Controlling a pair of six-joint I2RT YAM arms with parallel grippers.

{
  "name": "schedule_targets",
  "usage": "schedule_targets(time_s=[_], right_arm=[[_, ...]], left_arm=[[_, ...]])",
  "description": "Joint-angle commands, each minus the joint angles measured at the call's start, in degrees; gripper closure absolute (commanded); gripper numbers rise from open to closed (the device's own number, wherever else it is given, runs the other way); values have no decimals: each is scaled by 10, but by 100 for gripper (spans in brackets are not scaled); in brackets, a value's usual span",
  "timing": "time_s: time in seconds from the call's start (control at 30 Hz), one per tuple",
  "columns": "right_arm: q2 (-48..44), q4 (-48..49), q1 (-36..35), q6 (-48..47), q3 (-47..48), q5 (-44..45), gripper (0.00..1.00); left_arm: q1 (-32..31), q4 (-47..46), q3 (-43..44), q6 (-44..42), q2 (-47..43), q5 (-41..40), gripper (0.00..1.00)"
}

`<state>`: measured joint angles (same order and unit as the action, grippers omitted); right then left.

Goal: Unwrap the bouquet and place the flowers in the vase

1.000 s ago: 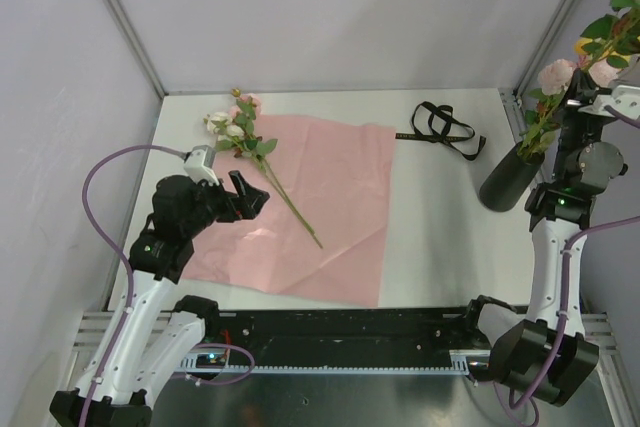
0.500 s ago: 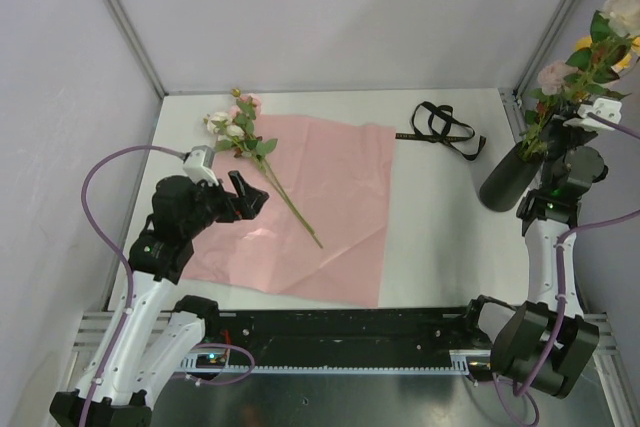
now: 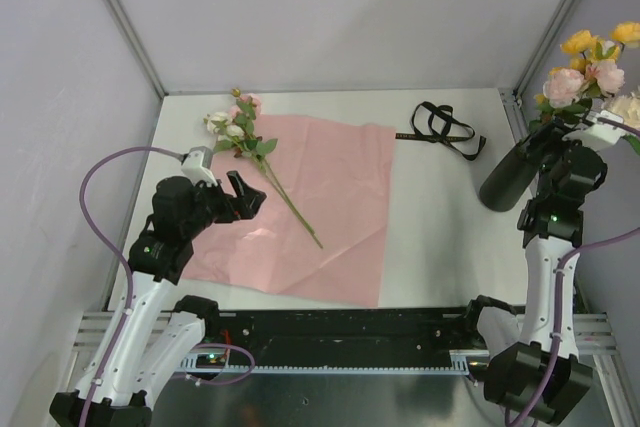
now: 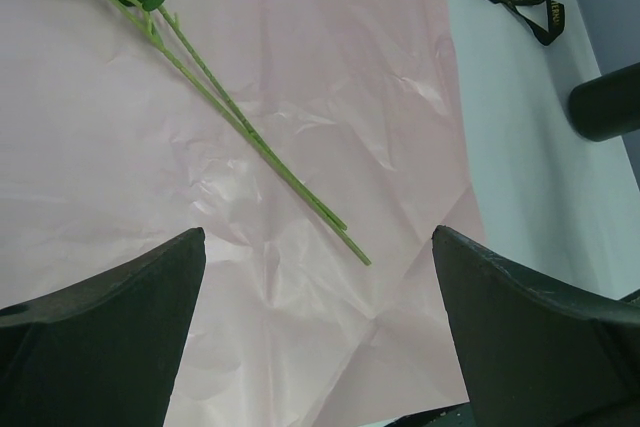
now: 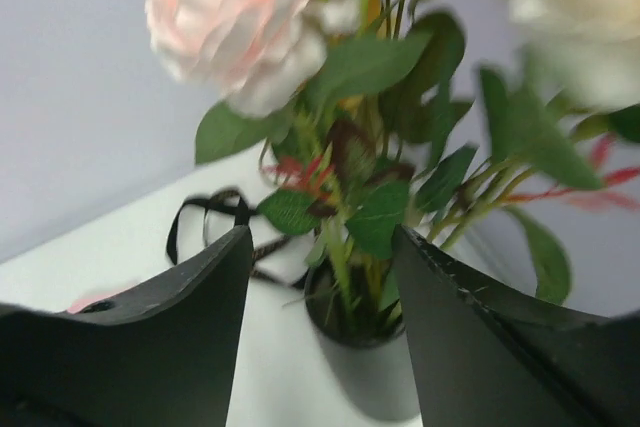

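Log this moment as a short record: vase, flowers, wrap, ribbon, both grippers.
vase: standing at the right edge of the table
flowers in vase: pink, yellow and white bunch, stems inside
pink paper: spread flat
loose flowers: stems lying on the pink paper
black ribbon: loose, on bare table
left gripper: open, over the paper
right gripper: open, above the vase

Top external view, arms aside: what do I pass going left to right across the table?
Pink paper sheet, with loose flower stems lying on its left part → black ribbon → vase → bunch of flowers standing in the vase.
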<state>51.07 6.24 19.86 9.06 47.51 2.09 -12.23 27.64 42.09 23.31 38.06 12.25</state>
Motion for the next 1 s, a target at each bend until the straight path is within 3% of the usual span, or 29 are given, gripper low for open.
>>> schedule_targets(time_s=[0.0, 0.17, 0.43, 0.67, 0.8, 0.97], right_arm=[[-8, -178, -27, 50, 61, -23, 36], [-44, -272, -101, 88, 78, 12, 37], [-52, -256, -273, 104, 78, 83, 40], [82, -187, -493, 144, 77, 209, 44], [191, -95, -562, 172, 89, 173, 49], [359, -48, -619, 181, 194, 127, 50]], left_arm=[[-2, -2, 22, -16, -8, -15, 0], [-2, 6, 23, -15, -9, -37, 0], [-2, 21, 31, -14, -14, -82, 0], [-1, 65, 44, -3, -50, -246, 0], [-1, 76, 47, 4, -67, -296, 0], [-1, 81, 47, 6, -69, -297, 0]])
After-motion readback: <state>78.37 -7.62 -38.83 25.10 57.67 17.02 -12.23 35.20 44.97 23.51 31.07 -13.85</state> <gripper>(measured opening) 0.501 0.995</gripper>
